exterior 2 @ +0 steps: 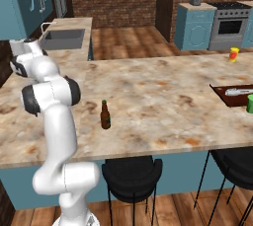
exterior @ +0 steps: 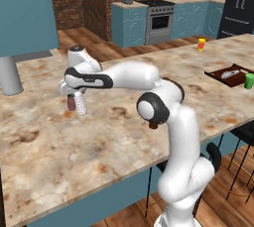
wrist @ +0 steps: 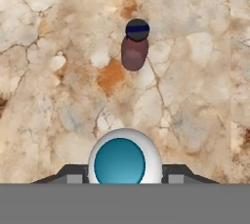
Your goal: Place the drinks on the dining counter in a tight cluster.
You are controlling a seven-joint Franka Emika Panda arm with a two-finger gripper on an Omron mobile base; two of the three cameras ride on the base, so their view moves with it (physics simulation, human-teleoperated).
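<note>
The gripper (exterior: 78, 103) is seen at left centre of the left base view, pointed down over the dining counter (exterior: 124, 137), with the pale water bottle (exterior: 82, 106) hanging between its fingers and just beside the maroon bottle with a dark cap. In the hand view the bottle's white shoulder and teal cap (wrist: 120, 164) sit at bottom centre, flanked by the 2 dark fingertips (wrist: 73, 175), so the jaws are judged closed on the water bottle; whether its base still rests on the stone cannot be told. The maroon bottle is seen from above in the upper middle of the hand view, a short way ahead of the water bottle and not touching it. The brown glass bottle (exterior 2: 105, 115) stands upright alone at lower centre of the right base view, near the counter's front edge and well apart from the other 2 drinks. The step in hand is judged to be the picking up of the water bottle from beside the maroon bottle, the 2nd of 3 drinks to be gathered. The next move would call for the water bottle to be carried over and set down upright close against the brown bottle without knocking it, the jaws to be released and lifted straight off, and the maroon bottle then to be fetched to the same spot.
</note>
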